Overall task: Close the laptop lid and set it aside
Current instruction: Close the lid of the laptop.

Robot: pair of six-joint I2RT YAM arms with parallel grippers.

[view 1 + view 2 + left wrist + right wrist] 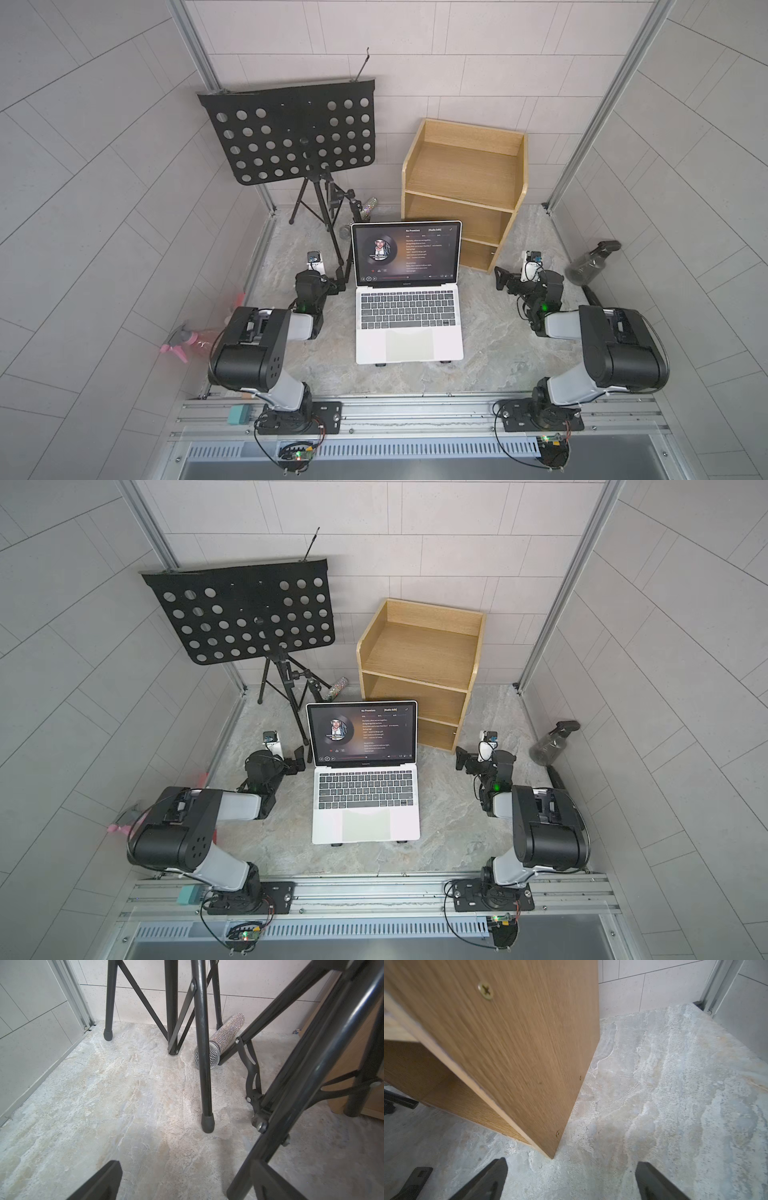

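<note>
Flanking the laptop (409, 328), we hold both pincers apart and empty, left pincer (340, 281) nearer than right pincer (500, 279) to the upright, crosswise laptop lid (406, 253).

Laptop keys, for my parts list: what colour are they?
Black keys on the silver-white laptop, clearest in a top view.

Silver-white laptop (409, 328), black keys

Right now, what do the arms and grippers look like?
Both arms match: left arm and right arm have bulky black joint housings, pale grey links, thin black cables looping at the bases, and a green light near each wrist. The left gripper and right gripper have plain black wedge-shaped fingers.
</note>
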